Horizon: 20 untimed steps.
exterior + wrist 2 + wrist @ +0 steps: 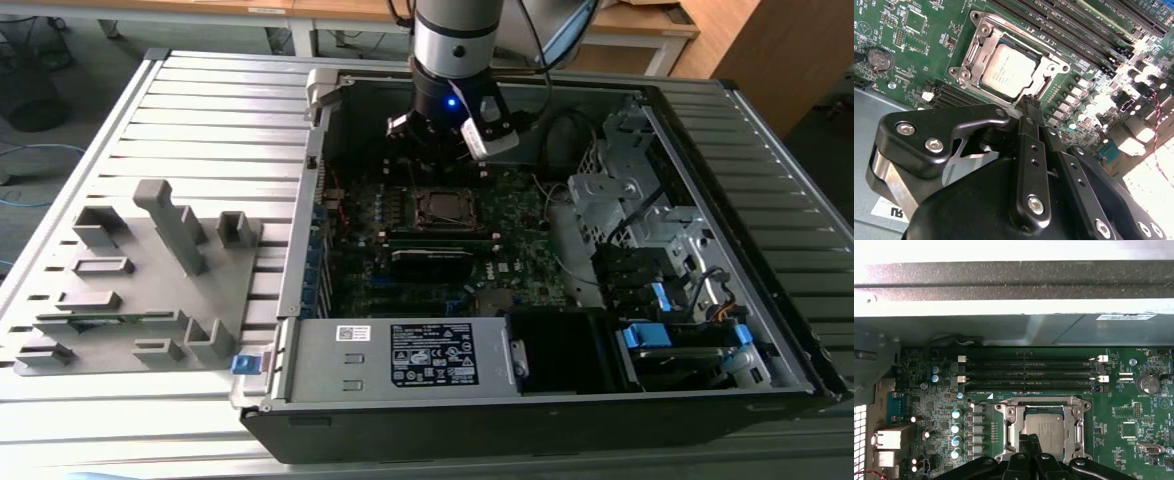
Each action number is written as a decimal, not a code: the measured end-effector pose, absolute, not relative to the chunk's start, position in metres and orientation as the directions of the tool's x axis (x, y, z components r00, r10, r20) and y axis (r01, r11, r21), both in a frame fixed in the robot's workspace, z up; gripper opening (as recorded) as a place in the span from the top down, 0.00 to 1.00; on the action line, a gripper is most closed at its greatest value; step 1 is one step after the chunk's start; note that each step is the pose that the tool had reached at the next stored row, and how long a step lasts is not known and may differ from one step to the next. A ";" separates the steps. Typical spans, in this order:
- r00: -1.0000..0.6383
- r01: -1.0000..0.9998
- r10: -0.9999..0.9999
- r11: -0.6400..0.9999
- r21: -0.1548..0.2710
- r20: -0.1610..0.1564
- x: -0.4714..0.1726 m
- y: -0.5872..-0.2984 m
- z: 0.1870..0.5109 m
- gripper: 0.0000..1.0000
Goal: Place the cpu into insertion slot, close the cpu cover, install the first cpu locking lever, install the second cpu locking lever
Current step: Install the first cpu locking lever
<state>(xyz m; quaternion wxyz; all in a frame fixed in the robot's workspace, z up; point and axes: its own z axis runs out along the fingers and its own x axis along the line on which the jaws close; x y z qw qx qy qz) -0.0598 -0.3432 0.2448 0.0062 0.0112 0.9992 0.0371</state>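
The cpu [1006,70] lies flat, silvery face up, in the insertion slot [441,208] on the green board. It also shows in the first wrist view, cpu [1043,424]. The cpu cover [975,47] is a silvery frame lying down around the chip, seen too as the cover [1010,421]. My gripper [1029,102] is shut, its black fingertips [1026,440] pressed together at the socket's edge, just above the cover's rim. Nothing shows between them. In the exterior view the gripper [447,150] hangs just behind the socket inside the open case.
Long black memory slots [1026,372] run beside the socket. A coin battery [1147,384] sits on the board. The case wall [1014,285] rises close behind. A power supply [400,355] and drive bays [654,250] crowd the case. A grey fixture [134,280] stands on the exterior view's left.
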 end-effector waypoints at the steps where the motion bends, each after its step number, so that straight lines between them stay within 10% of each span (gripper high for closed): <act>1: -1.000 0.022 0.023 0.997 0.074 -0.012 -0.060 -0.343 0.245 0.89; 20: -1.000 0.022 0.023 0.995 0.093 -0.011 -0.060 -0.343 0.245 0.89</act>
